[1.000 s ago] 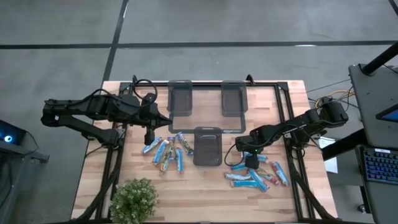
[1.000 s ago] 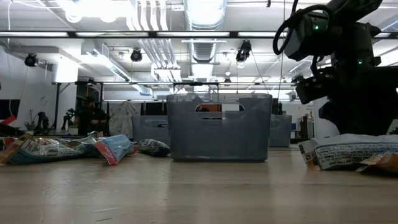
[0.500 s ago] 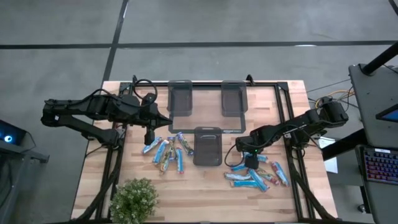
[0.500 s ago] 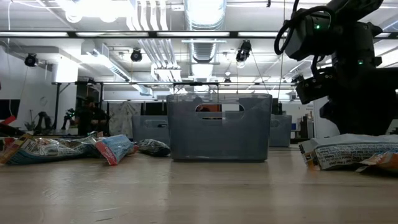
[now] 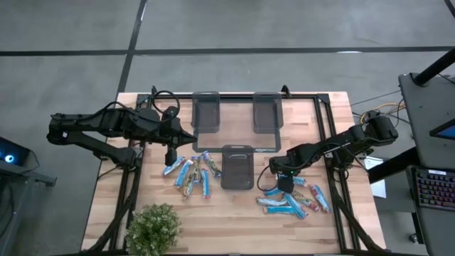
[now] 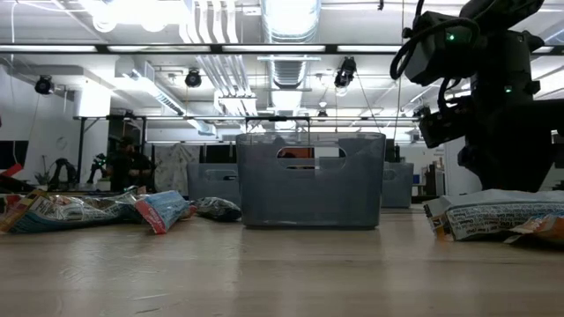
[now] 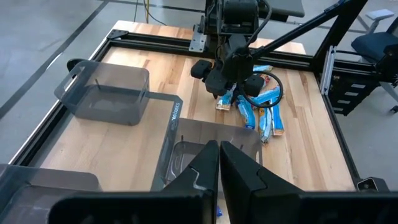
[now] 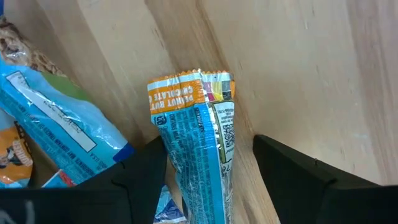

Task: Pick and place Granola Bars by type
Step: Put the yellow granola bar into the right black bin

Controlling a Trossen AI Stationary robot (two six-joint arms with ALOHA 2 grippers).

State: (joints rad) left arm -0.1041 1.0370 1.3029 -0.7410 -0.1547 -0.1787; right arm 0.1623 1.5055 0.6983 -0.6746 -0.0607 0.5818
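Slightly shifted now, your right gripper [image 8: 208, 180] straddles a crinkly peanut-butter bar [image 8: 199, 137], fingers [image 8: 298, 174] spread; pinch its stiffer middle.

My matt black plastic fingers [image 8: 292, 180] straddle a granola bar [image 8: 199, 143] in glossy, crinkled foil wrap — light blue with an orange end. The table [image 8: 298, 62] beneath is pale wood, smooth with visible grain; the trays [image 7: 106, 93] look like smoky translucent plastic, satin-finished.
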